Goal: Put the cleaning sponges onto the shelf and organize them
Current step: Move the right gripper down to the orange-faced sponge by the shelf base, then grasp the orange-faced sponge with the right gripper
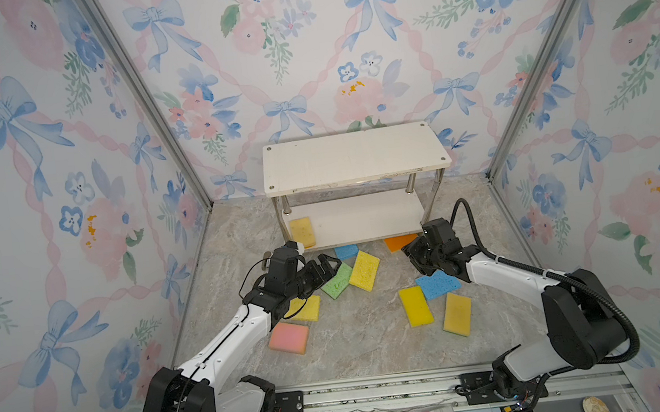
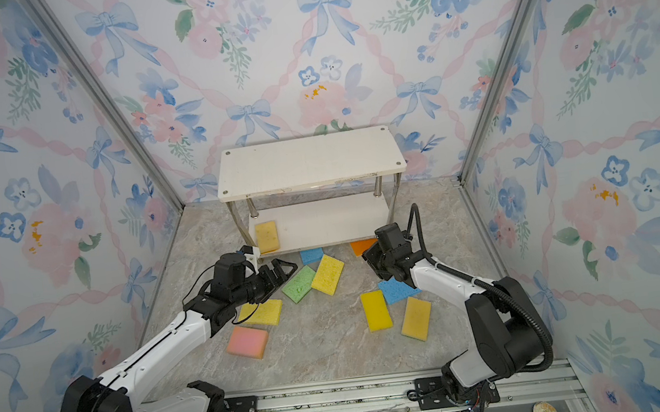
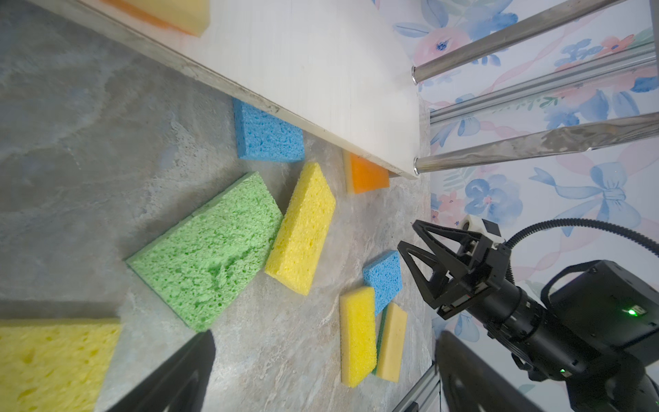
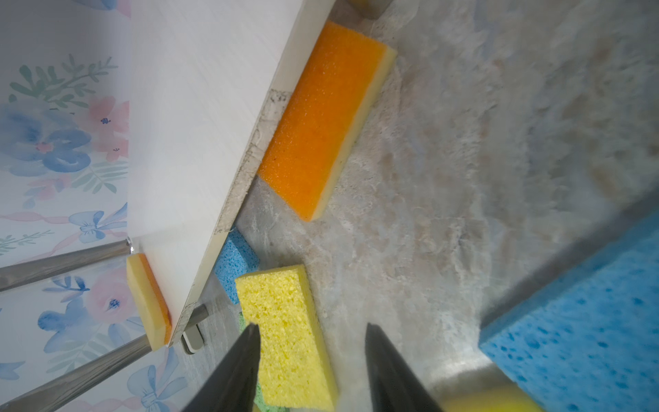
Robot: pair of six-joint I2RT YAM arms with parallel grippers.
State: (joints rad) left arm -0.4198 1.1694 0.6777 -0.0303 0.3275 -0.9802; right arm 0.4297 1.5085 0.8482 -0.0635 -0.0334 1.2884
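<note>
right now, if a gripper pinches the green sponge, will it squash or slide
Probably squashes: the green sponge is open-pored and shows a dent. Likely light, so a push may slide it into the yellow sponge beside it. It lies flat, so rolling seems unlikely.

**Colour key.**
- Shelf (image 1: pixel 352 154): white boards on mirror-bright metal posts (image 1: pixel 411 184).
- Shelf sponge (image 1: pixel 302 232): tan-yellow face; the right wrist view shows an orange underlayer.
- Orange sponge (image 1: pixel 399 242): orange over a pale yellow layer.
- Far blue sponge (image 1: pixel 345 251) and near blue sponge (image 1: pixel 439 284): sky blue.
- Green sponge (image 1: pixel 338 282): light green.
- Middle yellow sponge (image 1: pixel 364 271), left yellow sponge (image 1: pixel 312 311) and right yellow sponge (image 1: pixel 415 306): lemon yellow.
- Pink sponge (image 1: pixel 289 338): salmon pink with a yellow-green edge.
- Tan sponge (image 1: pixel 457 314): tan-yellow; the left wrist view shows a green layer beneath.
- Tabletop (image 1: pixel 368 349): grey-beige marble veining.
- Wallpaper (image 1: pixel 303 51): pale ground with blue bows, a pink ribbon lattice, pink and blue flowers, and green leaves.
</note>
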